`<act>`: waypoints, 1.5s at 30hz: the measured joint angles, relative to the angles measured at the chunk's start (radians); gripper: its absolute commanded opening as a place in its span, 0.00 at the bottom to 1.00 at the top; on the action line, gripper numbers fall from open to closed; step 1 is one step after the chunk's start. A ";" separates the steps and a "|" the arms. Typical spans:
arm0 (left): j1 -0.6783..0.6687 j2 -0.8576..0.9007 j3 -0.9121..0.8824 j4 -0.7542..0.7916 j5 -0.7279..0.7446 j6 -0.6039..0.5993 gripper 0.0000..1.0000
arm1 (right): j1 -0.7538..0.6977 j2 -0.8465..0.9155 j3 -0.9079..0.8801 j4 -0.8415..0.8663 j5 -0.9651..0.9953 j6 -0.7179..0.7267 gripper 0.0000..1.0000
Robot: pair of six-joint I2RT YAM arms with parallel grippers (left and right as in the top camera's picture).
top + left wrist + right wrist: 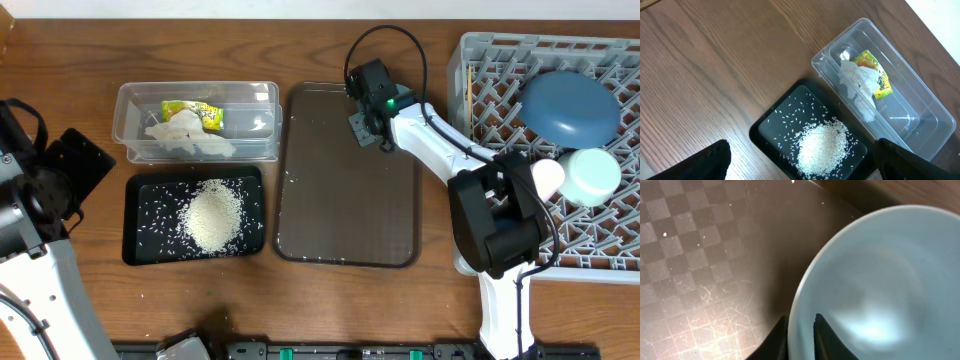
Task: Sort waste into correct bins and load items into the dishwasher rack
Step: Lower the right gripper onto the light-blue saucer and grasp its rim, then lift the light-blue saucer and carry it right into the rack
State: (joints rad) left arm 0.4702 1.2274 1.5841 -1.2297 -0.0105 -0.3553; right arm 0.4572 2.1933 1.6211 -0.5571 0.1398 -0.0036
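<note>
While the left gripper [807,162] stands wide apart, the right gripper [801,336] pinches the glossy light blue bowl [880,280] at its nine-o'clock rim.

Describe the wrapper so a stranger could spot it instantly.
Left of the big brown tray sits a clear tub, farther from the robot than the black tray. Inside the tub, beside crumpled white tissue, lies the wrapper. It is the only green-and-yellow thing there.
</note>
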 measured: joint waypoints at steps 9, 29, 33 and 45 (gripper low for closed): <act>0.000 0.000 0.000 0.000 0.000 0.000 0.93 | 0.000 -0.023 0.000 -0.014 -0.001 0.011 0.01; 0.000 0.000 0.000 0.000 0.000 0.000 0.93 | -0.229 -0.399 0.000 -0.057 -0.287 0.135 0.01; 0.000 0.000 0.000 0.000 0.000 0.000 0.93 | -0.468 -0.425 0.000 -0.056 -0.522 0.152 0.01; 0.000 0.000 0.000 0.000 0.000 0.000 0.93 | -1.050 -0.423 0.000 -0.098 -1.032 0.202 0.01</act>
State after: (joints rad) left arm 0.4702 1.2278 1.5841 -1.2297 -0.0105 -0.3553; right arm -0.5926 1.7699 1.6211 -0.6552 -0.8925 0.1982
